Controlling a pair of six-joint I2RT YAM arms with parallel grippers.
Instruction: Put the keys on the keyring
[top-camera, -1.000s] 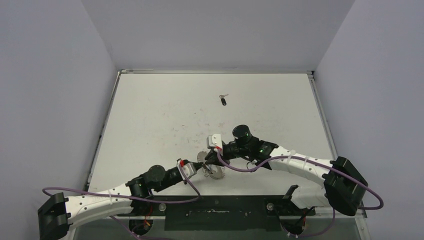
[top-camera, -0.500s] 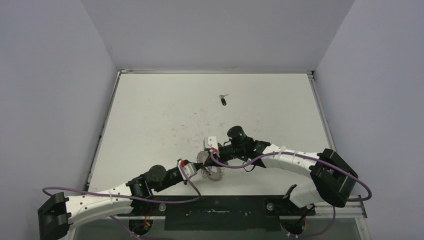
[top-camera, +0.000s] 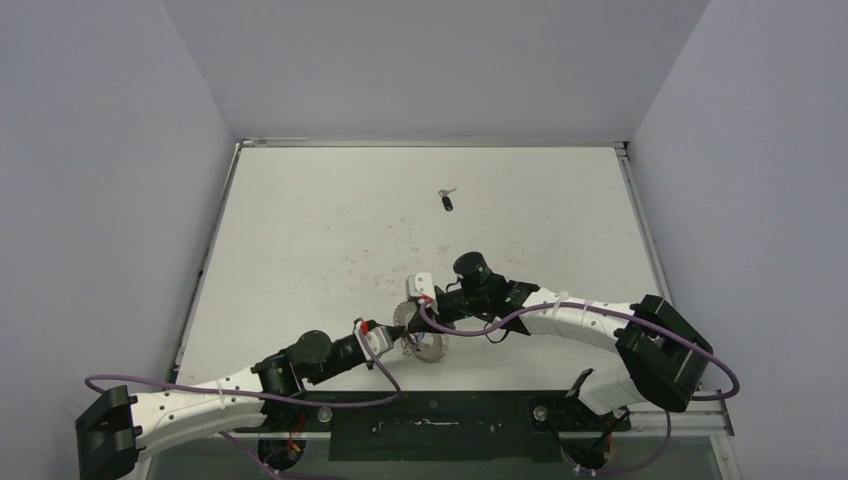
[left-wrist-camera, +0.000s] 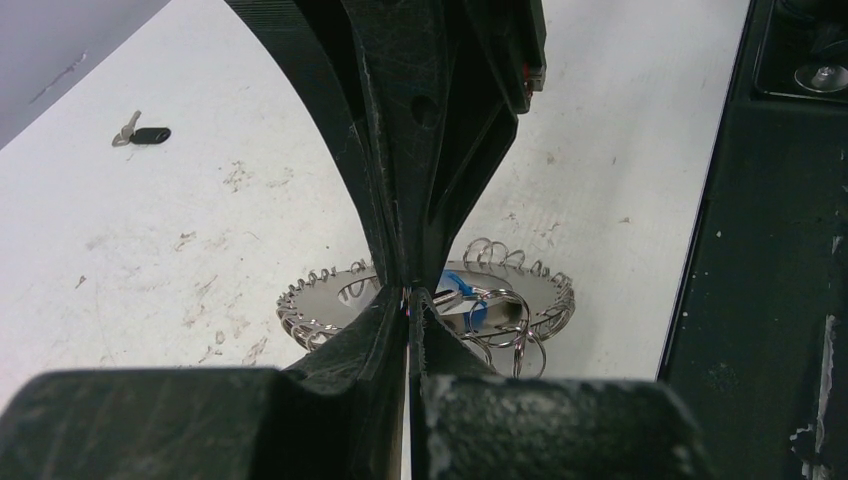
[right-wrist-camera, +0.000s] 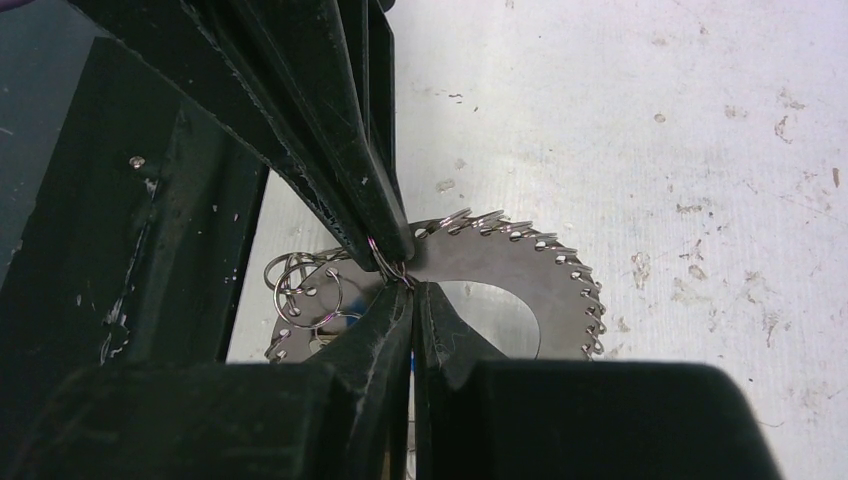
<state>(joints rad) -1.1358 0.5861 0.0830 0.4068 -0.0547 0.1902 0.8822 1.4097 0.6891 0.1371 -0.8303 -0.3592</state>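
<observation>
- Two arms reach in low over the white table (top-camera: 300, 230), and their tips meet near its front edge, right at the keyring (top-camera: 432, 347).
- The left gripper (top-camera: 400, 336) has its fingers pressed together. The tips sit among the wire loops on the ring's rim, but I cannot tell whether a loop is caught between them.
- The right gripper (top-camera: 413, 317) comes in from the opposite side, also closed tight, with its tip just beside the left one.
- The keyring is held tilted above the table, a silvery disc with a hollow centre and wire loops all around its edge.
- A blue piece (left-wrist-camera: 462, 288) and a few small wire rings (left-wrist-camera: 505, 335) sit at the ring's middle.
- One black-headed key (top-camera: 446, 202) lies alone farther up the table, well apart from the ring and both grippers.
</observation>
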